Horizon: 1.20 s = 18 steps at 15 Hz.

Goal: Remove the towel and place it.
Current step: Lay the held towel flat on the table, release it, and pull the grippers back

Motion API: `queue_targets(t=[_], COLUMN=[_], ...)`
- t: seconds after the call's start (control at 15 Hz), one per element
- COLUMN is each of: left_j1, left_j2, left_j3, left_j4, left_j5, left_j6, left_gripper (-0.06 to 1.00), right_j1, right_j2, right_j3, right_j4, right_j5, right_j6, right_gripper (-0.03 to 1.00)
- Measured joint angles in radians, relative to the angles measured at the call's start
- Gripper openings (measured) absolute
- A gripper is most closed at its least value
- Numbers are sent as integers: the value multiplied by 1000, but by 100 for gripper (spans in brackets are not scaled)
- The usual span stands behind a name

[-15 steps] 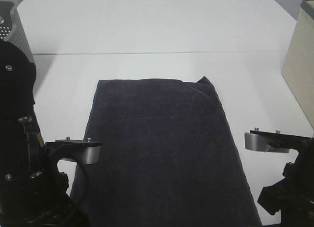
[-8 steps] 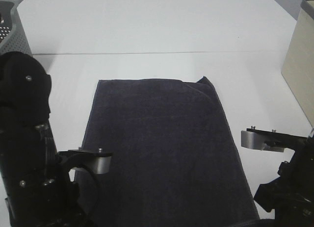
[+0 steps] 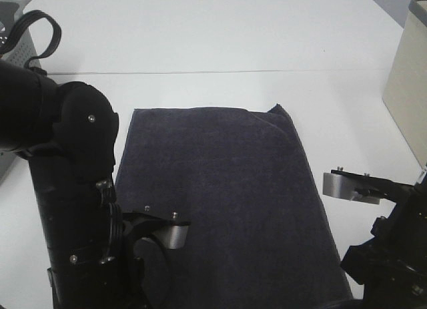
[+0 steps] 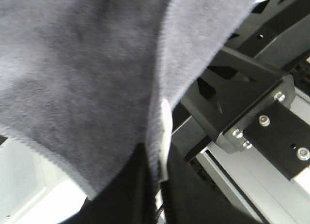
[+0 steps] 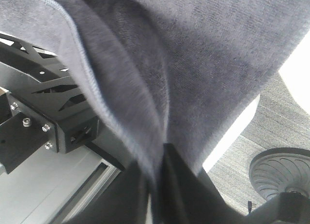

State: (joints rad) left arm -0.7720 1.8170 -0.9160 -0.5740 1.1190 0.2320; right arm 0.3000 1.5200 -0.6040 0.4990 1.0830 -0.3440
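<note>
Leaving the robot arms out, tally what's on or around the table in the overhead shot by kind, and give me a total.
dark towel: 1
baskets: 2, a grey perforated basket and a beige basket
total: 3

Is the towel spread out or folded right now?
Spread: the towel lies as one flat sheet on the table, only its far right corner rumpled.
</note>
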Motion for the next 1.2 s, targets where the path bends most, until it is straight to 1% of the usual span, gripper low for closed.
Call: queue_targets(t=[0.07,0.13,0.2,0.27,0.33,0.4,0.47,0.6,0.73,0.93,1.07,1.2], left_j1=[-6,-7,-8,-8,-8,-8,-8,-8,-8,0,42,129], left_j2=[0,0,0,0,0,0,0,-15,-43,-55,-55,-55], left_j3=[0,0,0,0,0,0,0,-9,-51,-139,-191,-250], left_j4=[-1,-1,-1,-1,-1,-1,-3,-5,-4,7,58,133], left_j5=[-5,-6,-16,-20,-21,-21,-19,-8,0,2,3,3], left_j6=[1,0,-27,-41,-64,-67,-69,-71,-68,-16,-5,-4], left_gripper=[23,28,44,50,60,68,71,73,73,73,73,73], right_j1=[0,0,0,0,0,0,0,0,0,0,-2,-2], right_j2=[0,0,0,0,0,0,0,0,0,1,-1,-1], right_j3=[0,0,0,0,0,0,0,0,0,-9,-63,-174], right_j4=[0,0,0,0,0,0,0,3,6,9,4,-47], right_j5=[2,3,3,3,3,3,3,0,-12,-39,-72,-92], right_j6=[-1,-1,-1,-1,-1,-1,-1,-1,-1,-1,17,74], right_gripper=[18,22,37,43,56,59,62,64,64,64,64,64])
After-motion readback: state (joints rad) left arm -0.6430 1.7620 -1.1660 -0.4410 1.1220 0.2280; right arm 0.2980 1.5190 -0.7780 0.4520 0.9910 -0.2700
